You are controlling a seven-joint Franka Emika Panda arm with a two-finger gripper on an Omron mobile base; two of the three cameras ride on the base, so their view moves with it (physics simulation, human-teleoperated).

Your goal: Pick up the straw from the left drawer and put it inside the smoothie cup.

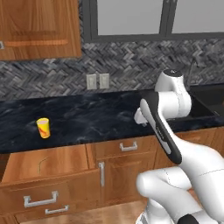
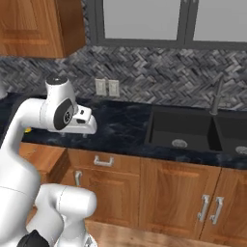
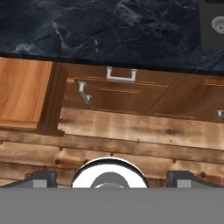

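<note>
**End effector held above the bench edge, straw lying in the open drawer**

The end effector (image 1: pixel 141 119) is seen at the front edge of the dark marbled bench (image 1: pixel 87 118), well apart from the task's things. Nothing is seen between its fingertips (image 3: pixel 41 179), which stand far apart, so it is released. In the hand view the wooden floor (image 3: pixel 131 131) and the cabinet fronts are seen below it.

The left drawer (image 1: pixel 26 164) is pulled out, and the straw (image 1: pixel 41 163) is seen lying on its flat bottom, near the middle. The smoothie cup (image 1: pixel 43 127) is placed upright on the bench, behind the drawer and toward its left part. The black sink (image 2: pixel 185 128) is set into the bench to the right of the arm.
</note>
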